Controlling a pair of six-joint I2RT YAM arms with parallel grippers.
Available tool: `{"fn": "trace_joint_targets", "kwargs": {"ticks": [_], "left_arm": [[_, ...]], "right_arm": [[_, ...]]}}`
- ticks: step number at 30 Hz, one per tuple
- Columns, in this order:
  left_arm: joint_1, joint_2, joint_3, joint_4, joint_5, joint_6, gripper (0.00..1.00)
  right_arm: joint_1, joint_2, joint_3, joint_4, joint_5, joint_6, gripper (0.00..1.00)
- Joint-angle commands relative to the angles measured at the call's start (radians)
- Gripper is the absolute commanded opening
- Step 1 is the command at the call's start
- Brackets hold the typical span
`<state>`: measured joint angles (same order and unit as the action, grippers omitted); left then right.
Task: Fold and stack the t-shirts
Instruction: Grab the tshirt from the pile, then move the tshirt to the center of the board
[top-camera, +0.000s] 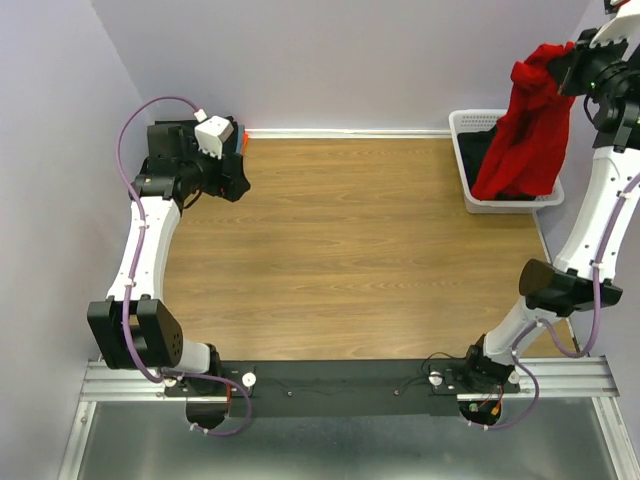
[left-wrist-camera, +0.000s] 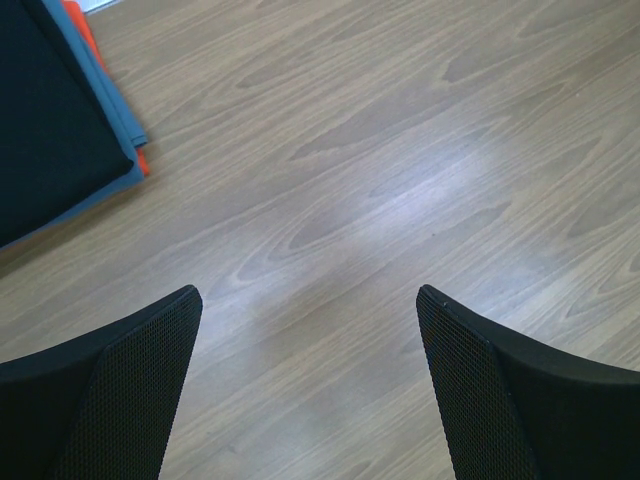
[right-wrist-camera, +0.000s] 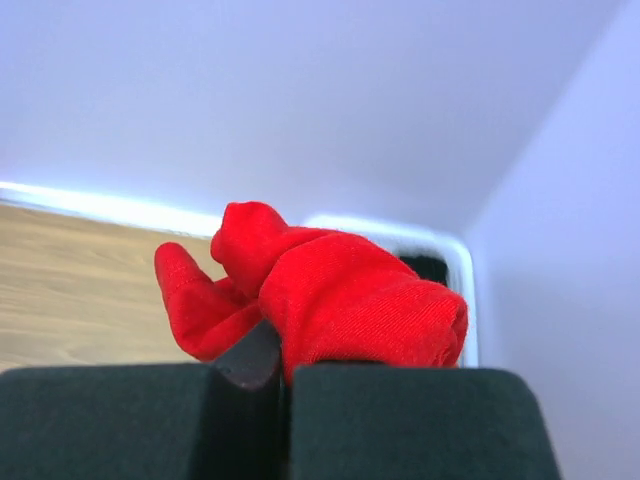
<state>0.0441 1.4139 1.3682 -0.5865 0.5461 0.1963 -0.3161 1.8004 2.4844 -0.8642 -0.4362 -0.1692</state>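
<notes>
My right gripper (top-camera: 562, 62) is raised high at the back right and is shut on a bunch of the bright red t-shirt (top-camera: 525, 130). The shirt hangs down over the white basket (top-camera: 505, 205). In the right wrist view the red cloth (right-wrist-camera: 350, 300) bulges out between the closed fingers, and my right gripper (right-wrist-camera: 285, 350) sits just below it. Black cloth (top-camera: 482, 150) lies inside the basket. My left gripper (left-wrist-camera: 308, 295) is open and empty above bare table. A folded stack with black cloth on top (left-wrist-camera: 50, 120) lies to its upper left.
The folded stack has blue (left-wrist-camera: 122, 115) and orange (left-wrist-camera: 88, 28) layers under the black one. In the top view my left arm (top-camera: 190, 165) mostly hides it in the back left corner. Walls close the left, back and right sides. The wooden table (top-camera: 350, 250) lies between the arms.
</notes>
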Motion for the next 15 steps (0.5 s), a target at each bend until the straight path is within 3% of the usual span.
{"fn": "trace_joint_targets", "kwargs": {"ticks": [1, 8, 15], "left_arm": [[0.02, -0.035, 0.046, -0.013, 0.032, 0.003, 0.96], [0.028, -0.027, 0.063, -0.016, 0.023, -0.004, 0.96], [0.033, -0.015, 0.086, -0.01, 0.026, -0.023, 0.96]], "right_arm": [[0.002, -0.044, -0.004, 0.141, -0.258, 0.103, 0.01], [0.063, -0.18, -0.148, 0.482, -0.418, 0.275, 0.01], [0.147, -0.165, -0.12, 0.548, -0.481, 0.373, 0.0]]}}
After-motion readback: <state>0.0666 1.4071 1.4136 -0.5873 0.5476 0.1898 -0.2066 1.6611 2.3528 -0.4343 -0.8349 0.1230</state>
